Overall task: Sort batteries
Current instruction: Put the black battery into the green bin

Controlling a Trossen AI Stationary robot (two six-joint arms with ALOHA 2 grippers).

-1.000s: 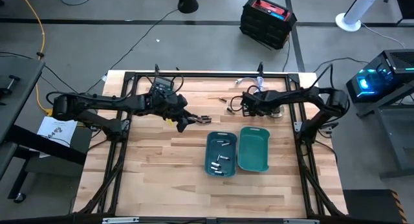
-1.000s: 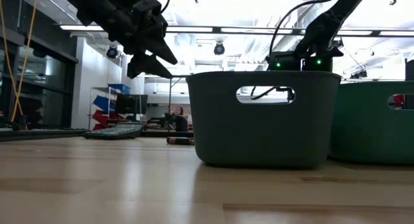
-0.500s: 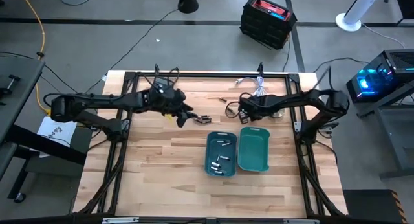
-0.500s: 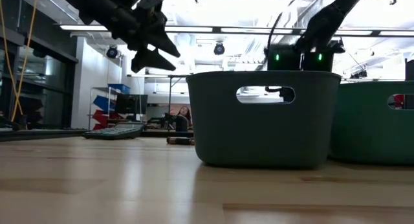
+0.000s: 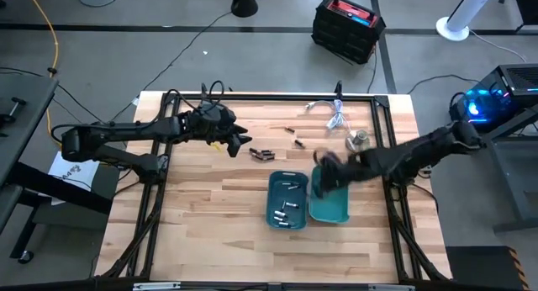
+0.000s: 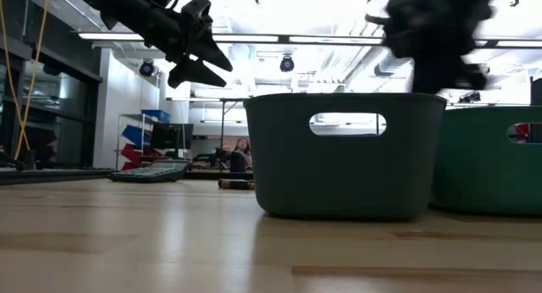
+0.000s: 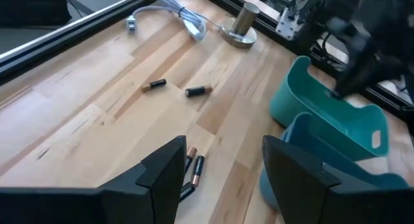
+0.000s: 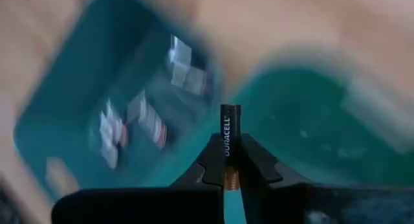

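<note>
So the right gripper [image 8: 225, 160] is clamped on a black and copper battery [image 8: 229, 132], which sticks up from between its fingertips, and in the high view that gripper [image 5: 324, 166] sits over the green bin [image 5: 330, 208] at its 11 o'clock corner. Just to the 9 o'clock side of that bin, touching it, is the blue bin [image 5: 274, 203], with several light batteries [image 5: 289, 205] lying inside. The left gripper [image 5: 239, 144] hangs above the table [image 5: 202, 224] with its jaws about half open and nothing between them, and a small cluster of dark batteries [image 5: 263, 154] lies on the wood just off its tips at 3 o'clock. Two more loose ones [image 5: 293, 136] sit farther toward 12 o'clock, near a white cable [image 5: 332, 113] and a little metal cylinder [image 5: 358, 140].
</note>
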